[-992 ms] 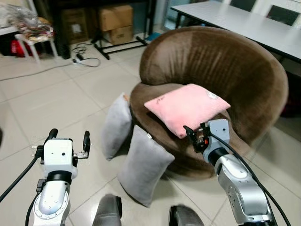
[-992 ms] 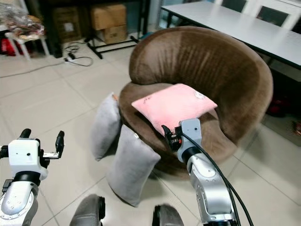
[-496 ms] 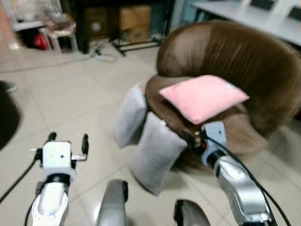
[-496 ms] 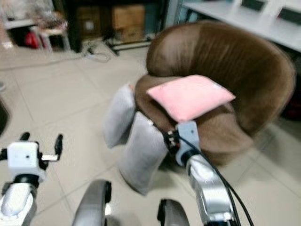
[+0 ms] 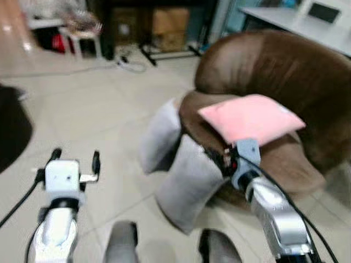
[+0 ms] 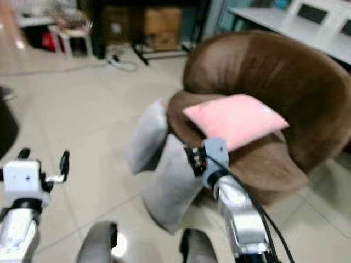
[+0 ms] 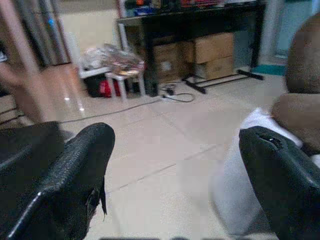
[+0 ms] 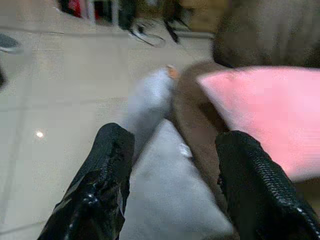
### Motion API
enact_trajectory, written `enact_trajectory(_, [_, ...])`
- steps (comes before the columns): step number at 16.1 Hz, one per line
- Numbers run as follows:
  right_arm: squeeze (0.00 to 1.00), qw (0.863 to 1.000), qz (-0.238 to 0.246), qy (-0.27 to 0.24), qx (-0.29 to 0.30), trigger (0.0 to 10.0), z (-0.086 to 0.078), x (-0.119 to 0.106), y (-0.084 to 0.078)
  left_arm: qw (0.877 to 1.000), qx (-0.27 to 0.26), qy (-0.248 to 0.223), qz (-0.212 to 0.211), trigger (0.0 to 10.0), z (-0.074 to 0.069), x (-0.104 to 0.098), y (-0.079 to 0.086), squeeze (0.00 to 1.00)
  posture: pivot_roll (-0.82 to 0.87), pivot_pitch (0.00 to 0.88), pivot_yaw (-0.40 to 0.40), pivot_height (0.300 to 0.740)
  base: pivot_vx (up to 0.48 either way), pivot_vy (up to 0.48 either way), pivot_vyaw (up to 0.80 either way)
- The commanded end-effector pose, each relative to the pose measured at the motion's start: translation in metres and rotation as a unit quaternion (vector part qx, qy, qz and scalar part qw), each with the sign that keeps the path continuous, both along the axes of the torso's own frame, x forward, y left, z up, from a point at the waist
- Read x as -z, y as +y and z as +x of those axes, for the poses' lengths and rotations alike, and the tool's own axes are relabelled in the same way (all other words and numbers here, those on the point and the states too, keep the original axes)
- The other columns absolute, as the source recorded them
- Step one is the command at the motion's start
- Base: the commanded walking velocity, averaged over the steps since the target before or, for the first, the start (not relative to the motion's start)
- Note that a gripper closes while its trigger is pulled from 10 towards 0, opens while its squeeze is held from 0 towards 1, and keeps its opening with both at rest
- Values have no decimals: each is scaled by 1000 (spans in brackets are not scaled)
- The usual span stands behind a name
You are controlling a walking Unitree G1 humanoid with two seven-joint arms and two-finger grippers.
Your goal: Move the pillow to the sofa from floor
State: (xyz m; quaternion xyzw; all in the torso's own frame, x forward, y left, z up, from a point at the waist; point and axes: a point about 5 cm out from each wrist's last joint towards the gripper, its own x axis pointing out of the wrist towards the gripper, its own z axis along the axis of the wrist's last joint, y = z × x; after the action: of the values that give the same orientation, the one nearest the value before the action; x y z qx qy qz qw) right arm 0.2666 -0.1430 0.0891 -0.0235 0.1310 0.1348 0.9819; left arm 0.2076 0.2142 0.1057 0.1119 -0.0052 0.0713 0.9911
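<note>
The left hand (image 5: 75, 163) is hovering over bare floor tiles (image 5: 93, 115) with its fingers spread and nothing between them, well apart from the cushions. To its right, two grey pillows are standing on the floor, both propped on edge against the front of the brown sofa (image 5: 285, 71): the farther grey pillow (image 5: 160, 136) is leaning at the sofa's left front edge, and the nearer grey pillow (image 5: 189, 183) is tilting against the seat front just beside it. A pink pillow (image 5: 252, 118) is already lying on the seat, a little short of its front edge. The right hand (image 6: 193, 159) is hanging just above the nearer grey pillow's upper edge (its fingers are parted and empty, as the right wrist view shows, with the grey fabric (image 8: 170, 195) directly between and beyond them).

The nearer grey pillow looks to be the next thing to lift. It is likely light, soft and loosely stuffed, so it will sag and fold when raised, and the fabric should offer decent grip. Pinching deep into the upper edge or a top corner, gathering stuffing as well as cover, seems safer than a shallow nip that could slip off the cloth.
</note>
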Motion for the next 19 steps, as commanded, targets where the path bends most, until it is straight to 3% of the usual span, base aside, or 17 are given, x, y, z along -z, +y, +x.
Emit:
enact_trajectory(1, [0,1000,-5,-5,20,10000,1,-2,-8,1000,8,-2,-1,10000,1,-1,-3,0,40,0,-93,609,356,0,0])
enact_trajectory(4, [0,996,-13,-8,84,10000,2,4,-25,1000,17,-1,5,10000,5,0,-3,0,30,0,-77,609,356,0,0])
enact_trajectory(8, [0,992,-14,3,122,10000,-4,10,-38,999,34,-2,7,10000,12,0,-6,0,11,0,-49,609,361,0,0])
enact_trajectory(13, [0,992,-18,-5,124,10000,-12,8,-38,998,68,3,10,10000,23,1,-13,0,-18,0,0,609,357,0,-275])
enact_trajectory(17, [0,992,-19,3,126,10000,-13,9,-39,997,76,11,23,10000,21,4,-14,0,-7,0,-3,609,165,0,0])
enact_trajectory(19, [0,993,-16,2,113,10000,-11,9,-36,997,72,11,23,10000,19,4,-14,0,4,0,-14,589,0,0,0])
